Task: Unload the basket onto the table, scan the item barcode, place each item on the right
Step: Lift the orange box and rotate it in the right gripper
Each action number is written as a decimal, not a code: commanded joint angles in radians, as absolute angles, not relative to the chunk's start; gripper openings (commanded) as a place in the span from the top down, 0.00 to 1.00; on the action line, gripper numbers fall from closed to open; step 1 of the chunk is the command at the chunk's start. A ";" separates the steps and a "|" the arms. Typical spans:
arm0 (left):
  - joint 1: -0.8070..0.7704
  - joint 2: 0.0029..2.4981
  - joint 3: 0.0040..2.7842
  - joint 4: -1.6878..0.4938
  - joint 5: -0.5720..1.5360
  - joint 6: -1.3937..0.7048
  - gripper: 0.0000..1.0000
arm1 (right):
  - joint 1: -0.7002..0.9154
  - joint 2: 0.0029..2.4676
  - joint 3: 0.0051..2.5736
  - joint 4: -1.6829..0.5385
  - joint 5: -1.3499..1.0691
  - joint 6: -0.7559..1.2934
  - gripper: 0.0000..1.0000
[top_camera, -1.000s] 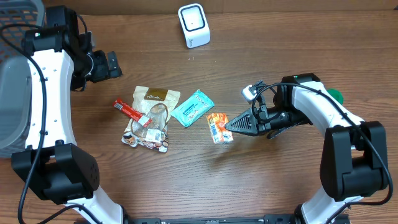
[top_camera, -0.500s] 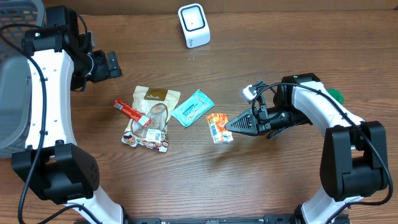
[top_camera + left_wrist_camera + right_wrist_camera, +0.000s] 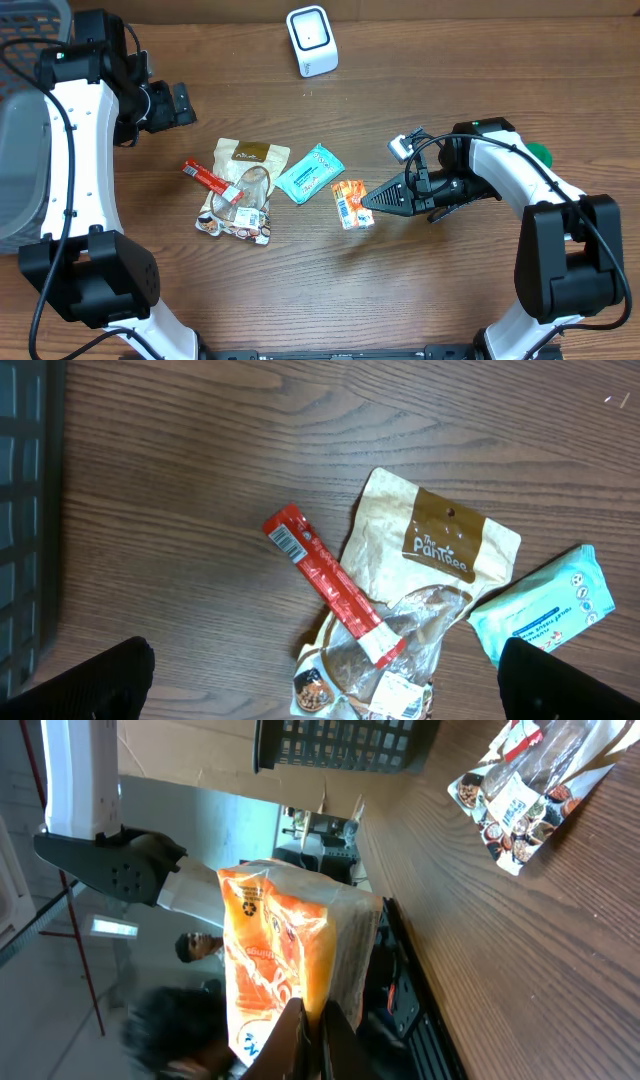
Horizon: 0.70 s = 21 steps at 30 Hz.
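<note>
the right tool [image 3: 368, 200] is clamped tight on one edge of the orange snack packet [image 3: 350, 204], seen from overhead near the middle of the wooden tabletop [image 3: 300, 290]. the packet sits just right of a teal wipes pack [image 3: 310, 172], with a pale printed panel facing up. a soft shadow on the wood beside it suggests it is held clear of the surface. from the right wrist camera, the packet [image 3: 280, 960] stands on end above the pinched fingers [image 3: 290, 1038], its orange face toward the lens.

the white scanner [image 3: 312, 40] stands at the far edge of the tabletop, well apart from the packet.

the left tool [image 3: 183, 102] hangs at the far left with its jaws spread wide and nothing between them. its wrist camera looks down on a tan pouch [image 3: 430, 575] with a brown label. a red stick packet [image 3: 330, 585] lies slantwise across the pouch's left edge, and nearly all of the wipes pack [image 3: 545, 605] shows at right.

a black mesh basket [image 3: 30, 20] and a grey bin [image 3: 18, 170] stand at the left edge. a green object [image 3: 541, 153] shows behind the right arm.
</note>
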State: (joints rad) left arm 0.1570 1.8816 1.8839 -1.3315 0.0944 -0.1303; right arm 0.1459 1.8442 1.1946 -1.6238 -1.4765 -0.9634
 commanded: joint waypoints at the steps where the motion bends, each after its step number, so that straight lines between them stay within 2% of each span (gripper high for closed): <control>1: 0.150 1.877 1.882 -1.330 0.101 -0.119 0.00 | 0.150 1.816 1.191 -1.607 -1.494 -0.995 0.96; 15: 0.150 1.877 1.882 -1.330 0.101 -0.119 0.00 | 0.150 1.816 1.191 -1.442 -1.487 -0.985 0.96; 18: 0.150 1.877 1.882 -1.330 0.101 -0.119 0.00 | 0.150 1.816 1.191 -1.336 -1.441 -0.895 0.96; 21: 0.150 1.877 1.882 -1.330 0.101 -0.119 0.00 | 0.150 1.816 1.191 -1.183 -1.361 -0.719 0.96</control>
